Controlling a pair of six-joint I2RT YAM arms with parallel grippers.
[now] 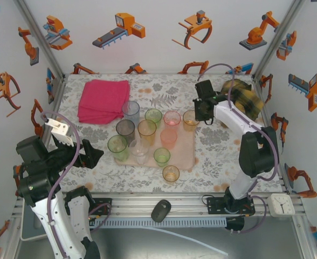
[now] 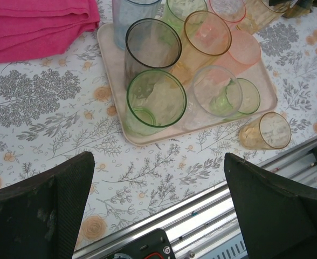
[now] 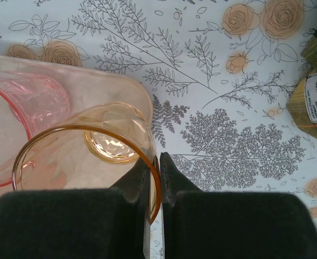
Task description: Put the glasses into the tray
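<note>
Left hand [image 2: 158, 167] first: it's spread wide, holding nothing, and hovers over the near left part of the desk [image 1: 218, 140], facing the tray [image 1: 186, 156]. The magenta cloth [image 1: 103, 100] at the far left is just sitting there, not part of this.

The bit that matters imo is one stray orange glass [image 1: 171, 174]. It stands on the desk just outside the tray's near edge, close to the near right corner. From the left hand it lies ahead and off to the right. It's mouth up, so the long axis is vertical. It sits roughly between the two arms, and my guess is the left one gets it, since that one's free.

The other glasses [image 1: 146, 129] are packed close together in the tray.

The right hand [image 3: 154, 174] is pressed nearly together and pinches the wall of another orange glass [image 3: 111, 147] at the tray's far right corner, one finger inside and one outside.

Hard to call: I can't tell whether that glass's base rests on the tray or hangs just above it. From above, the hand also covers its right edge. The plaid bundle [image 1: 245, 94] in the desk's far right corner is cut off in the wrist view.
</note>
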